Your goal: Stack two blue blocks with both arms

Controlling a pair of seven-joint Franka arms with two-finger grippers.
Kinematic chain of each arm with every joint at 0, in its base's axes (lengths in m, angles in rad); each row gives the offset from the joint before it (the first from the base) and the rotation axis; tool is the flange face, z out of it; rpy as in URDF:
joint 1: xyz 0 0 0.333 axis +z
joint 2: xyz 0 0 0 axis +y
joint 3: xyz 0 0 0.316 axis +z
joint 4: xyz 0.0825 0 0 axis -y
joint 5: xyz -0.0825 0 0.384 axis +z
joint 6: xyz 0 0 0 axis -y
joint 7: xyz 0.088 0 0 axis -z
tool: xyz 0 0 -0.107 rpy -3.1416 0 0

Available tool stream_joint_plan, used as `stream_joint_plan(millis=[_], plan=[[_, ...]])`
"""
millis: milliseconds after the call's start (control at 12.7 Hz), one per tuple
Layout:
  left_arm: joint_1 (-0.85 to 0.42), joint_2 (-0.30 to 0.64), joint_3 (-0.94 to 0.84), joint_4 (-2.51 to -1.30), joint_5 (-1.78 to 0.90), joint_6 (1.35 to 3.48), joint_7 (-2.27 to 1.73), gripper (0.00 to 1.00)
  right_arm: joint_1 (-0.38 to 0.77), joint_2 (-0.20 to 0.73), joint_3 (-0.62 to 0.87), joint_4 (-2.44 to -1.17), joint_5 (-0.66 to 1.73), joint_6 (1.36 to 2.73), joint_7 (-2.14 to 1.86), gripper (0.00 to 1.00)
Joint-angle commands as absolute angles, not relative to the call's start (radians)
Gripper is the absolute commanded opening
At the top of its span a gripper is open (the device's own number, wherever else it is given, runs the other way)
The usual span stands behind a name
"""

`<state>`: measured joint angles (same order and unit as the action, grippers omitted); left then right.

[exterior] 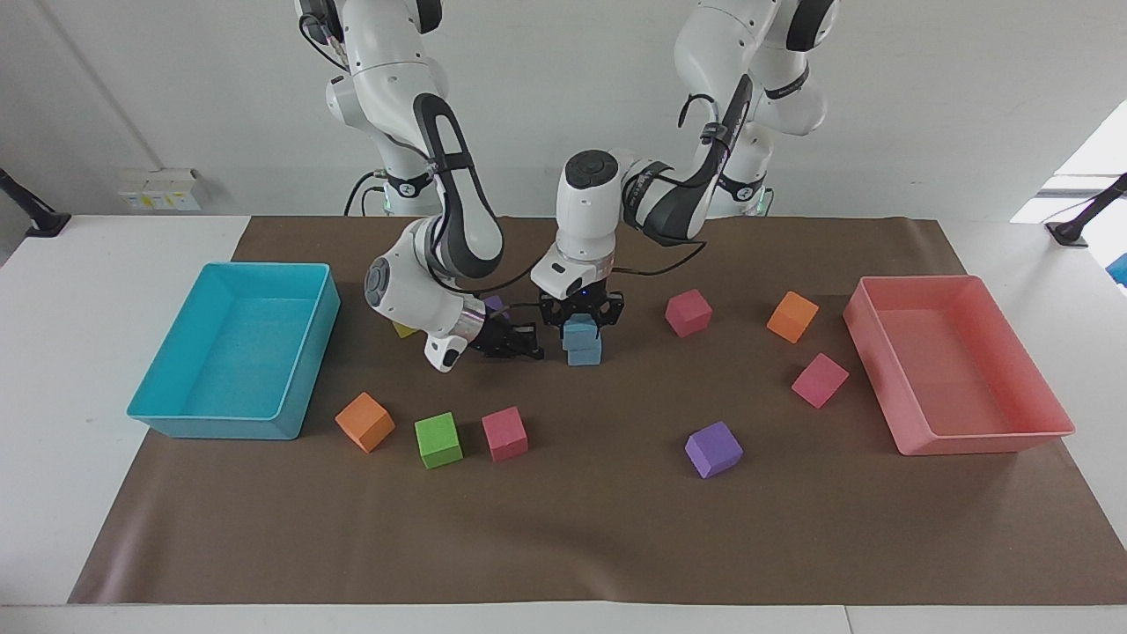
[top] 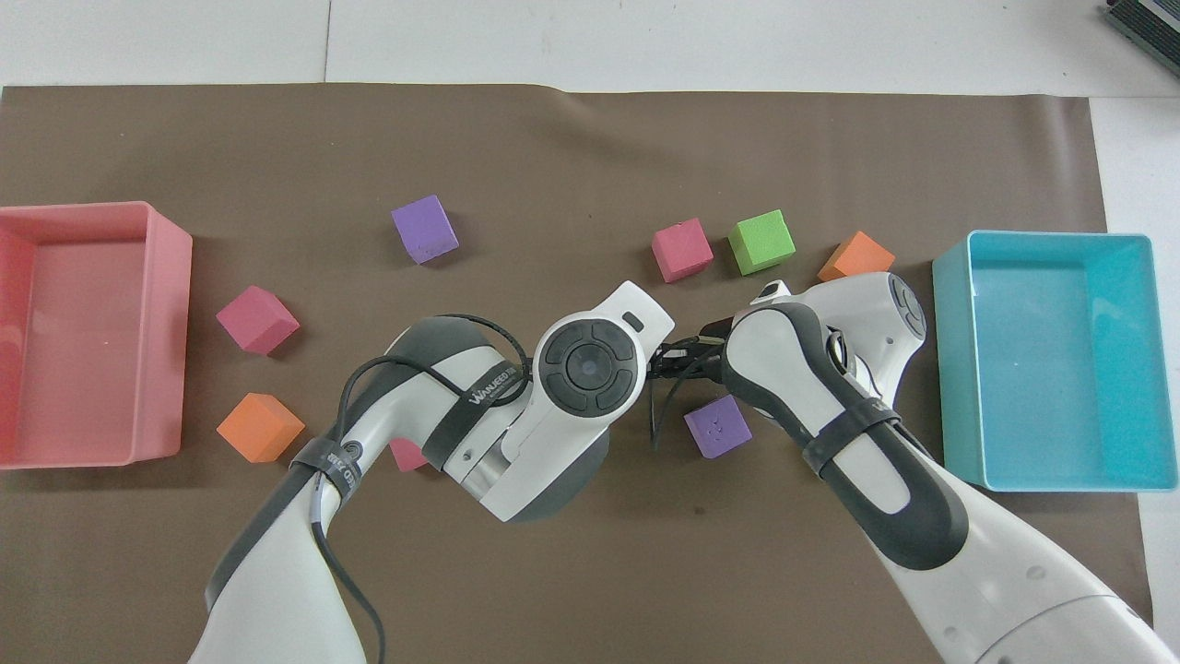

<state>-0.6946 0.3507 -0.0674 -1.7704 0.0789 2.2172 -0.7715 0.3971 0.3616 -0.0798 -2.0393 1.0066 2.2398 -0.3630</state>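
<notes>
Two light blue blocks stand one on the other in the middle of the brown mat. The upper blue block [exterior: 581, 333] sits on the lower blue block [exterior: 585, 356]. My left gripper [exterior: 582, 322] points straight down and is shut on the upper block. My right gripper [exterior: 531, 345] lies low and sideways, shut and empty, with its tips close beside the lower block, toward the right arm's end of the table. In the overhead view the left arm's wrist [top: 586, 365] hides both blocks, and only part of the right gripper [top: 680, 356] shows.
A cyan tray [exterior: 220, 426] stands at the right arm's end and a pink tray [exterior: 986, 440] at the left arm's end. Loose cubes lie around: orange [exterior: 364, 421], green [exterior: 438, 438], pink [exterior: 504, 432], purple [exterior: 713, 448], pink [exterior: 688, 312], and a purple cube [top: 717, 427] under the right arm.
</notes>
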Motion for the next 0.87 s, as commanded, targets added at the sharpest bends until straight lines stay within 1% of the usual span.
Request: stream_joint_plan(millis=[0,788], plan=[[-0.723,0.315,-0.051,-1.799,0.104,2.217,-0.815,0.08,0.385,0.341,-0.072,-2.065,1.045,2.255,-0.414,0.00],[-0.718,0.293,-0.044,-1.832,0.107,2.192,-0.822,0.08,0.385,0.341,-0.072,-2.065,1.045,2.256,-0.414,0.00]])
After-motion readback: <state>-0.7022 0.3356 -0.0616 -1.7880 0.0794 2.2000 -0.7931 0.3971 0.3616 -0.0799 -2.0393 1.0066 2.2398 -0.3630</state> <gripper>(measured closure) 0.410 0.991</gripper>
